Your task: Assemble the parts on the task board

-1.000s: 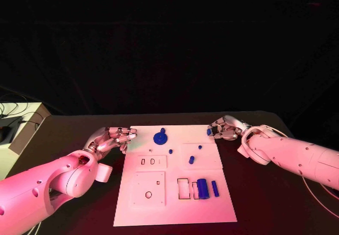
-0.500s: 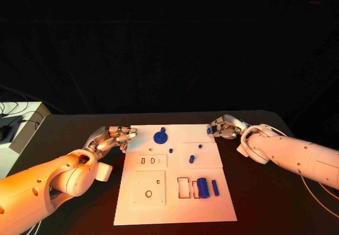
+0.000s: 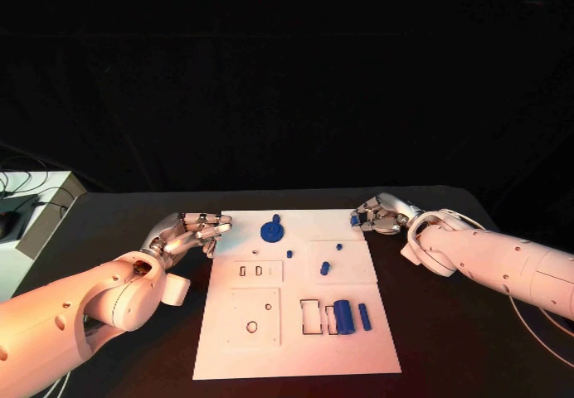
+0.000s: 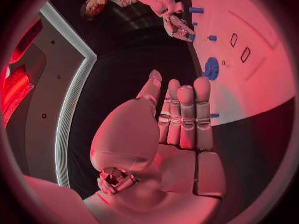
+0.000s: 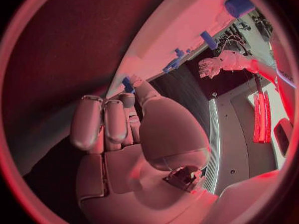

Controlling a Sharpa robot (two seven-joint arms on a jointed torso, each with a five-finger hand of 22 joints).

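Several small blue parts sit on the white task board (image 3: 359, 352), which lies flat in the middle of the black table (image 3: 454, 348). A round blue disc part (image 3: 273, 233) rests near the board's far edge, two small pegs (image 3: 324, 269) stand in the raised square plate right of centre, and a thick blue cylinder (image 3: 342, 318) with a thinner bar (image 3: 363, 318) lies beside an outlined slot at the near right. Two square plates on the board's left side carry small cut-outs.

The left hand (image 3: 189, 233) is at the board's far left corner, fingers (image 4: 186, 115) straight and pressed together, holding nothing. The right hand (image 3: 381, 216) is at the far right corner, fingers curled around a small blue piece (image 3: 355, 222).

Compared with a second ago, hands and parts have stayed where they were.
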